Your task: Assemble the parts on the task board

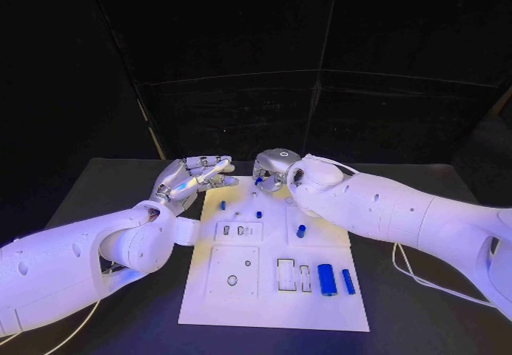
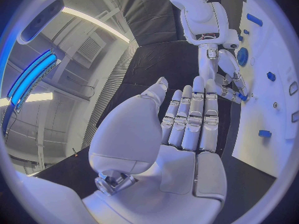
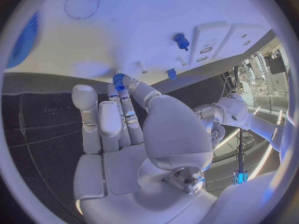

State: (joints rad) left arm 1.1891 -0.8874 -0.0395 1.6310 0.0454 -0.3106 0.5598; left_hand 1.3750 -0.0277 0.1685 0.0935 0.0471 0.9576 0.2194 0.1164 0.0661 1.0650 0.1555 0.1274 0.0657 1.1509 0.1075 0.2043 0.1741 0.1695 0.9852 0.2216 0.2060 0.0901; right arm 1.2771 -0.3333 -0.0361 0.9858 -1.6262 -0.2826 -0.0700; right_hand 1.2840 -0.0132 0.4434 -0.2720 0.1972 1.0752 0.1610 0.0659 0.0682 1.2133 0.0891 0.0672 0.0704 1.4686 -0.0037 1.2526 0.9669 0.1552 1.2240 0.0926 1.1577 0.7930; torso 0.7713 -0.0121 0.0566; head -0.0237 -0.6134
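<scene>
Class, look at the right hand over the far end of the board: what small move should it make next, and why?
Probably lower the small blue part, which the right hand pinches at its fingertips, toward the task board. It is held above the white surface, not seated. The left hand hovers beside, holding nothing.

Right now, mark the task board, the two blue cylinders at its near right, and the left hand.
task board point(image 1: 214, 307), head view, bare near-left corner.
blue cylinders point(image 1: 326, 280), head view, middle of the thicker one.
left hand point(image 1: 195, 176), head view, middle of the hand.
</scene>
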